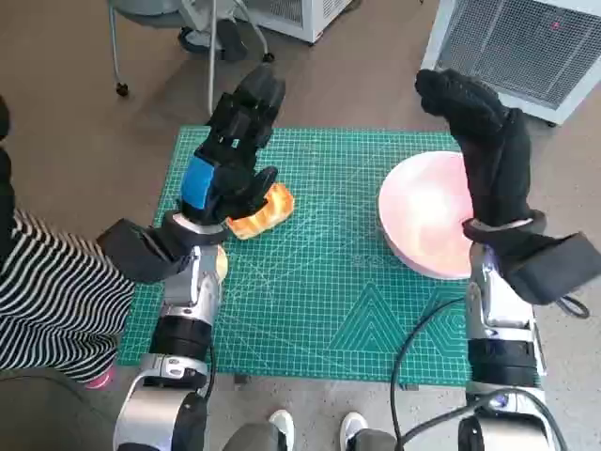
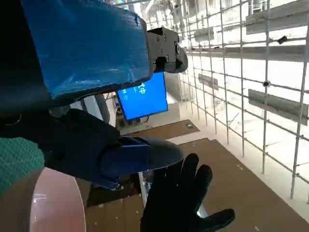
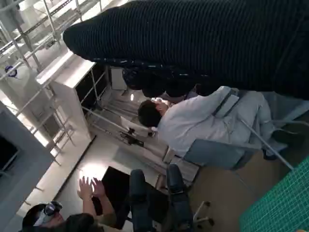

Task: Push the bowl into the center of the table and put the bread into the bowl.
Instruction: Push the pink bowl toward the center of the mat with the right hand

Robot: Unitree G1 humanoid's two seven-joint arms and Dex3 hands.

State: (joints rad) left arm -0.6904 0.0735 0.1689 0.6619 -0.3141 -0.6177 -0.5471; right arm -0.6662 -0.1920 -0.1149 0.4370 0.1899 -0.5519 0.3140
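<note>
Green cutting mat [image 1: 319, 310] covers the table; one pink bowl [image 1: 427, 221] sits at its right edge, one piece of bread [image 1: 263, 214] at the left; the left robot hand [image 1: 230, 155] reaches far over the bread, fingers spread, not touching it; the right robot hand [image 1: 484, 150] stands raised just right of the bowl, fingers extended, holding nothing.

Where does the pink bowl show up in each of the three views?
Head view: the pink bowl sits at the mat's right side, partly behind the right hand.
Left wrist view: a slice of its rim in the lower left corner.
Right wrist view: not in it.
Shared landmark: the green cutting mat, seen in all three views.
</note>
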